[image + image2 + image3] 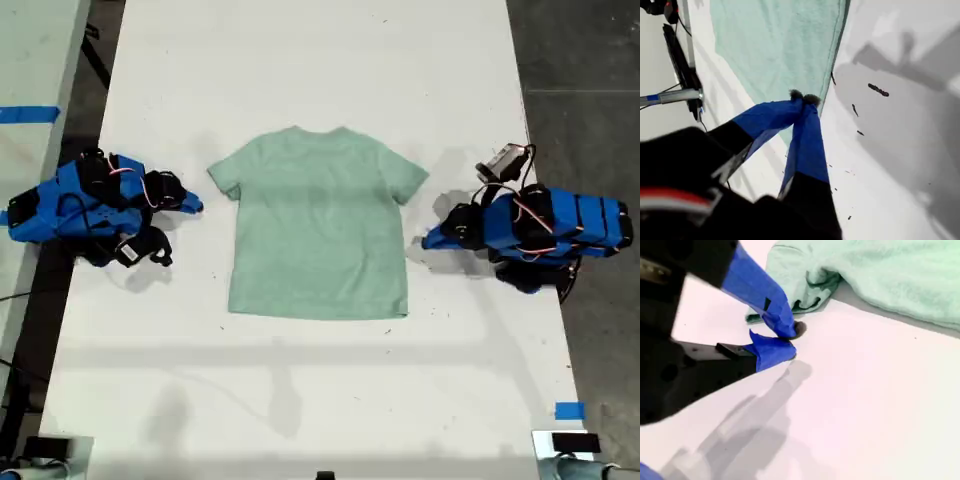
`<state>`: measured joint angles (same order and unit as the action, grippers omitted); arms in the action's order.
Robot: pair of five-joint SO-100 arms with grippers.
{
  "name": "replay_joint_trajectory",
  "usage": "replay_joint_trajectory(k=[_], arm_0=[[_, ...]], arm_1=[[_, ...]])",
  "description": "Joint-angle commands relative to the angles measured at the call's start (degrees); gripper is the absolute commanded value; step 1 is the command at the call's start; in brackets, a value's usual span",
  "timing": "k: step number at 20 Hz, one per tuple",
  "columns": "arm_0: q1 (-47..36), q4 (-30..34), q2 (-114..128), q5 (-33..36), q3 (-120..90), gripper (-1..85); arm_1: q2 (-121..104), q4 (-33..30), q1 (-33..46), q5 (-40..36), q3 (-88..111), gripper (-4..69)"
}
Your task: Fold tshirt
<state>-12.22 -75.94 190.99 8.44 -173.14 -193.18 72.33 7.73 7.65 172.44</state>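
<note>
Lying flat, tshirt (318, 225), sleeve rumpled up close (805, 287)

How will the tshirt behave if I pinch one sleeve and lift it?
Probably floppy: the tshirt is thin cloth lying flat on the table, and its sleeve is bunched and wrinkled. It looks light, so it should drape and may drag across the smooth white top rather than hold shape.

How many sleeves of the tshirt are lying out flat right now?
2: one sleeve at the exterior view's left of the tshirt, the other sleeve at its right. Both lie spread on the table.
</note>
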Motion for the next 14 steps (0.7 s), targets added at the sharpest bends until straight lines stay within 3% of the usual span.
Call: replay_joint_trajectory(k=[1,5,9,14], arm_0=[[-1.32,1.58,-0.26,-0.26,1.67,0.1],[-2.99,3.08,-6.94,0.26,7.65,0.0],[-6.86,5.01,-29.62,6.77,23.73,0.0],[-14.33,-3.16,-62.40,19.25,55.11,0.0]], arm_1=[[0.18,0.70,-1.05,0.26,-2.29,-0.9],[4.75,0.79,1.93,-4.48,-9.05,-0.8],[27.95,1.32,9.32,-14.68,-27.07,-0.8],[48.87,9.67,23.64,-29.79,-49.39,-0.8]])
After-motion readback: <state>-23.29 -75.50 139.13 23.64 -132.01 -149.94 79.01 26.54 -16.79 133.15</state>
